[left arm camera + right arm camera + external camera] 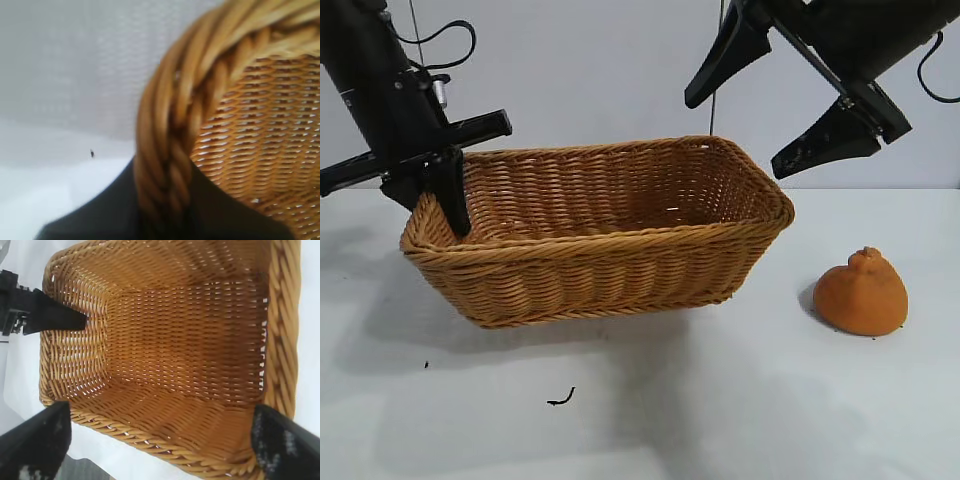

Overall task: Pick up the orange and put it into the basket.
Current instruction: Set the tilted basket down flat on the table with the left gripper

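Note:
The tan wicker basket [620,232] stands mid-table with nothing inside it. My left gripper [455,212] is shut on the braided rim at the basket's left end; in the left wrist view the rim [165,165] runs between its dark fingers [105,215]. My right gripper [735,135] hangs open above the basket's right end, holding nothing, and its wrist view looks down into the basket [190,340] between its spread fingertips [42,440]. The orange [861,293] lies on the table to the right of the basket, apart from both grippers.
A small black scrap [561,398] lies on the white table in front of the basket. A pale wall stands behind the arms. The left gripper [50,315] also shows in the right wrist view, on the basket's far end.

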Controlling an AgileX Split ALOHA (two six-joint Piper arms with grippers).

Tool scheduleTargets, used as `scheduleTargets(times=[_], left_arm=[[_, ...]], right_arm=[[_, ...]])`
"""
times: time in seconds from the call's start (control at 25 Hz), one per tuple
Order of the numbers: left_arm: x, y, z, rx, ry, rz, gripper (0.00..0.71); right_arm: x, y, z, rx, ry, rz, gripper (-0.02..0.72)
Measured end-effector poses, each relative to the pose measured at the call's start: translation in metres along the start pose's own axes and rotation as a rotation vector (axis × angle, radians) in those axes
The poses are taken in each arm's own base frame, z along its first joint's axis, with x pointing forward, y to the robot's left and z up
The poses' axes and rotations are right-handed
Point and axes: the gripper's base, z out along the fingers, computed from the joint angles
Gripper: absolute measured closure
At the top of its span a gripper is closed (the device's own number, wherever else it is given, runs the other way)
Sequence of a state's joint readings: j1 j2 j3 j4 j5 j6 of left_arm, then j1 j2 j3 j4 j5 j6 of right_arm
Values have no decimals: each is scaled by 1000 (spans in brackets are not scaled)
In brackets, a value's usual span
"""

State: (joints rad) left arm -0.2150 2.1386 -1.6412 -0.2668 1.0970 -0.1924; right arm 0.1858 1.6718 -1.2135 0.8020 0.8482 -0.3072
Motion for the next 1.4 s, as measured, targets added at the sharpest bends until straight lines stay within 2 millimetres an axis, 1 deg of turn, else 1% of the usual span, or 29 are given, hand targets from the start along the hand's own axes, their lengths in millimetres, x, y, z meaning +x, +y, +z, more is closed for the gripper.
scheduleTargets(times=[0.12, 0.32, 0.4, 0.64, 0.68, 0.72, 0.8, 0.88, 0.92, 1.0, 1.04, 1.12, 1.2, 1.32, 1.4], left_arm=[[-2, 4, 10, -12, 15, 12, 617], [-4, 9, 32, -23, 44, 17, 617], [-5, 9, 35, -23, 36, 34, 617], [-6, 9, 35, -20, 28, 49, 613], [-6, 9, 35, -18, 27, 48, 597], [-6, 9, 35, -16, 27, 48, 556], [-6, 8, 35, -8, 28, 44, 420], [-6, 8, 35, -6, 29, 42, 239], [-6, 8, 35, -6, 29, 42, 167], [-5, 8, 35, -6, 31, 42, 90], [-5, 8, 35, -6, 34, 42, 69], [-4, 7, 33, -6, 36, 43, 49], [-4, 5, 24, -1, 22, 47, 41], [-1, 0, -1, 12, -18, 63, 37], [2, -4, -24, 10, -53, 84, 37]], right_arm=[[0, 0, 0, 0, 0, 0, 8], [0, 0, 0, 0, 0, 0, 8], [0, 0, 0, 0, 0, 0, 8], [0, 0, 0, 0, 0, 0, 8], [0, 0, 0, 0, 0, 0, 8], [0, 0, 0, 0, 0, 0, 8], [0, 0, 0, 0, 0, 0, 8], [0, 0, 0, 1, -1, 0, 8], [0, 0, 0, 1, -1, 0, 8], [0, 0, 0, 1, -1, 0, 8], [0, 0, 0, 1, -1, 0, 8], [0, 0, 0, 1, -1, 0, 8], [0, 0, 0, 1, -1, 0, 8], [0, 0, 0, 1, -1, 0, 8], [0, 0, 0, 1, -1, 0, 8]])
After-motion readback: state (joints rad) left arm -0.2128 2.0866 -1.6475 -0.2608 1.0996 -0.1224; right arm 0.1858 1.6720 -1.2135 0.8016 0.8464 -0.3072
